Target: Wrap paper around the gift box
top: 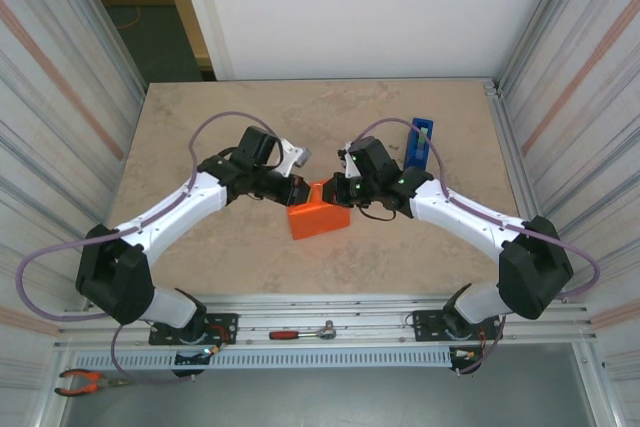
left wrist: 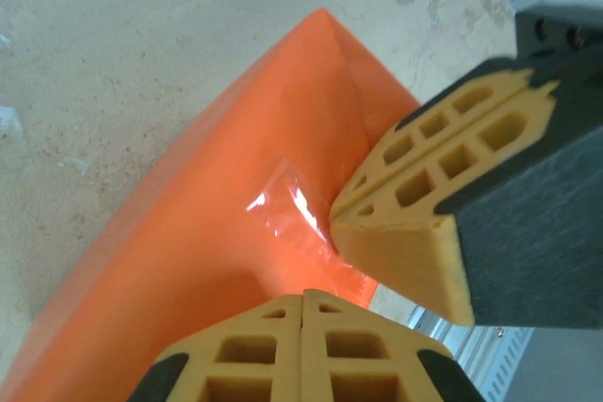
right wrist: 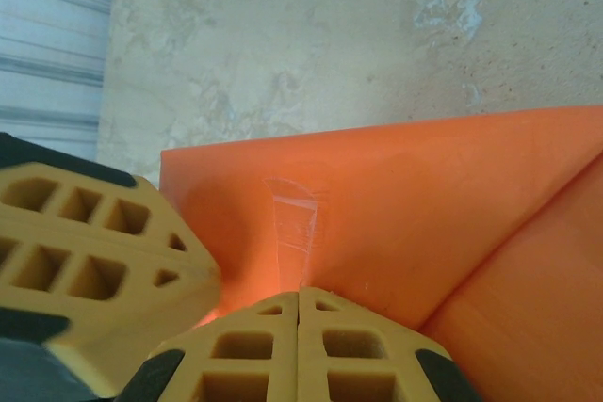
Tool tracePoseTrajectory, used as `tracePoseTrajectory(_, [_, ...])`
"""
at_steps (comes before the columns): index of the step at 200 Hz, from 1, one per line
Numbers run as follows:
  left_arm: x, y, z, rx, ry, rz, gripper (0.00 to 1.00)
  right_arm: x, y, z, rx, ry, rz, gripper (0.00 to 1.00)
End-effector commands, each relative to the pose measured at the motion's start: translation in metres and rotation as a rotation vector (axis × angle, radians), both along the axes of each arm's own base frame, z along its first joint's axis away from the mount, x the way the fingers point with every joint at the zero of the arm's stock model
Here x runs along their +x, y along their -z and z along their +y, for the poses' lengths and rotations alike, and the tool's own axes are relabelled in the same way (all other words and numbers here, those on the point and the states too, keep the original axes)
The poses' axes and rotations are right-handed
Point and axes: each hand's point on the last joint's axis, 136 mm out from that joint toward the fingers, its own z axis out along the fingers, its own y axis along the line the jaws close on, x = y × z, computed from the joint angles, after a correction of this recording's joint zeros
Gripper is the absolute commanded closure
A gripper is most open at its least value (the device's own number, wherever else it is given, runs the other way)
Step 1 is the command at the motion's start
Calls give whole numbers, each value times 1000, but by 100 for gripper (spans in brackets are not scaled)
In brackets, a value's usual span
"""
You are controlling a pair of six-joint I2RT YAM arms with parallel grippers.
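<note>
The orange paper is folded into a box-shaped parcel at the table's middle; the gift box is hidden inside it. My left gripper and right gripper meet tip to tip at the parcel's far top edge. In the left wrist view my left gripper is shut, its tips down on the paper beside a strip of clear tape, with the right gripper's fingers just to the right. In the right wrist view my right gripper is shut against the paper below the tape.
A blue tape dispenser stands behind the right arm. Red-handled pliers and a small ratchet tool lie on the rails at the near edge. Corrugated walls close in both sides of the table.
</note>
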Motion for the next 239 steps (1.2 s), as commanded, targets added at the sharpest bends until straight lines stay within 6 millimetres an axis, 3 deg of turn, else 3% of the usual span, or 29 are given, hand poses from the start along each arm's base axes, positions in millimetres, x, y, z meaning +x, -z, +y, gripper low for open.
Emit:
tracePoseTrajectory(1, [6, -30, -11, -73, 6, 2, 96, -33, 70, -30, -230, -15, 176, 100])
tracePoseTrajectory(32, [13, -29, -23, -95, 14, 11, 97, -34, 72, -29, -223, -12, 181, 100])
tracePoseTrajectory(66, [16, -16, -33, -78, 21, 27, 97, -36, 75, -29, -220, -13, 187, 100])
tracePoseTrajectory(156, [24, 27, -24, 3, -55, 63, 100, -38, 79, -28, -212, -15, 200, 100])
tracePoseTrajectory(217, [36, -2, -31, -24, -46, 6, 100, -39, 81, -29, -212, -11, 206, 100])
tracePoseTrajectory(239, [41, -3, -36, -29, -45, 12, 100, -40, 81, -29, -209, -10, 205, 100])
